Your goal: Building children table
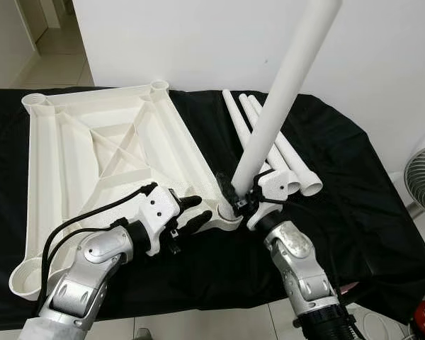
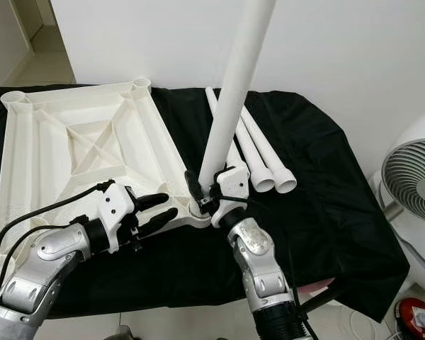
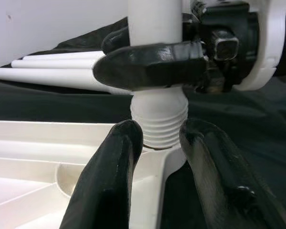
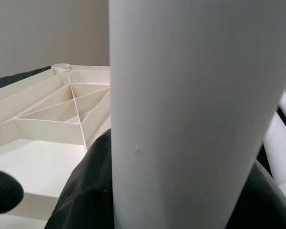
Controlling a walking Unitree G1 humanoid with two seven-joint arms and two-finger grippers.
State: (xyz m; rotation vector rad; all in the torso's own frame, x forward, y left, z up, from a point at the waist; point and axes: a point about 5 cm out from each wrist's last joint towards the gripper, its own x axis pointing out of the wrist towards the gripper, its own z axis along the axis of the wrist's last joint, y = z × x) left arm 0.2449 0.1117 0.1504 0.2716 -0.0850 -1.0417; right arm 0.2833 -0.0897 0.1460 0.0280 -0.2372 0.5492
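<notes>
I am gripping a white leg [image 1: 283, 92] low down with my right gripper [image 1: 245, 203], both fingers clamped around it just above its threaded end [image 3: 159, 125]. The leg is standing nearly upright, leaning toward one o'clock, and its threaded end is sitting at the corner socket [image 1: 230, 221] of the tabletop [image 1: 92, 163], which is lying upside down on the black cloth [image 1: 354, 198]. From that gripper the socket is at six o'clock, directly under the fingers, and the leg is running up past the top of the head views.

My left gripper [image 1: 193, 216] is reaching in from nine o'clock of the socket, fingers spread apart. In the left wrist view its two fingertips [image 3: 119, 152] are flanking the threaded end at the socket rim, one on each side; I cannot tell whether they are touching it.

Three spare legs [image 1: 273, 145] are lying side by side on the cloth at about one o'clock from the socket, just behind the held leg. A fan [image 2: 411, 184] is standing at three o'clock, beyond the cloth's edge.
</notes>
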